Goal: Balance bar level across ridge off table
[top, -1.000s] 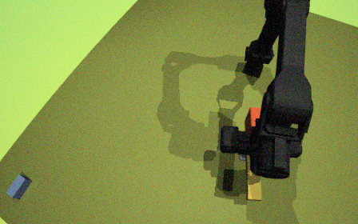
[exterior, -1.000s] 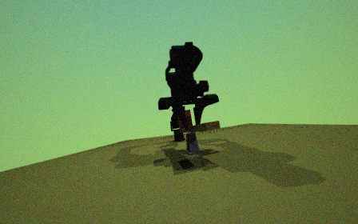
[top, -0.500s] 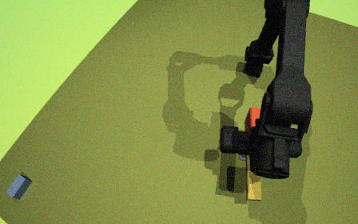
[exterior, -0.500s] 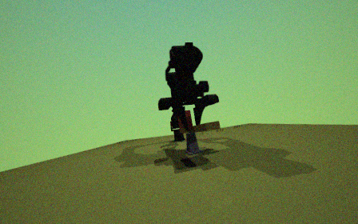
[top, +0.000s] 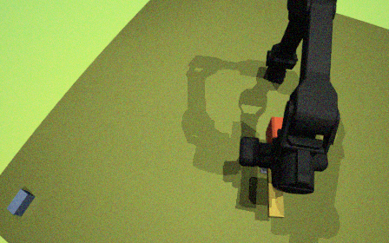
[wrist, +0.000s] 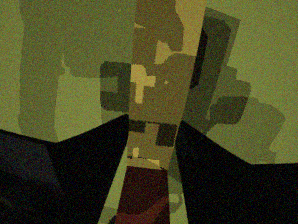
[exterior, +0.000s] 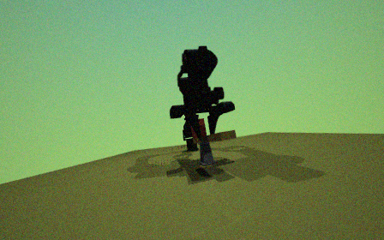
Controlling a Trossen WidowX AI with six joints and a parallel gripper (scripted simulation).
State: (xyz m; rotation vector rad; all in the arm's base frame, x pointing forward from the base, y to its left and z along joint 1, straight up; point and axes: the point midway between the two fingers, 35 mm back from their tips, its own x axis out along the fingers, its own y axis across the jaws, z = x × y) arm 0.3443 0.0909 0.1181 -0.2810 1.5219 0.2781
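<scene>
The bar (top: pixel 276 204) (exterior: pixel 222 135) (wrist: pixel 162 95) is tan-yellow, with a red part (top: pixel 276 125) (exterior: pixel 202 128) (wrist: pixel 145 187) at one end. My gripper (exterior: pixel 203 135) (wrist: pixel 153 123) is shut on the bar, with one dark finger on each side of its tan part; the arm hides the fingertips in the top view. The grey-blue ridge (exterior: pixel 206 155) stands on the table under the bar; only a sliver of it shows beside the gripper in the top view. The bar is clear of the table, at or just above the ridge's top; contact cannot be told.
A small blue-grey block (top: pixel 20 202) lies on the table (top: pixel 130 191) (exterior: pixel 107 206) at the far left in the top view, well away from the arm. The arm reaches in from the top right there. Dark shadows of the arm and bar fall around the ridge.
</scene>
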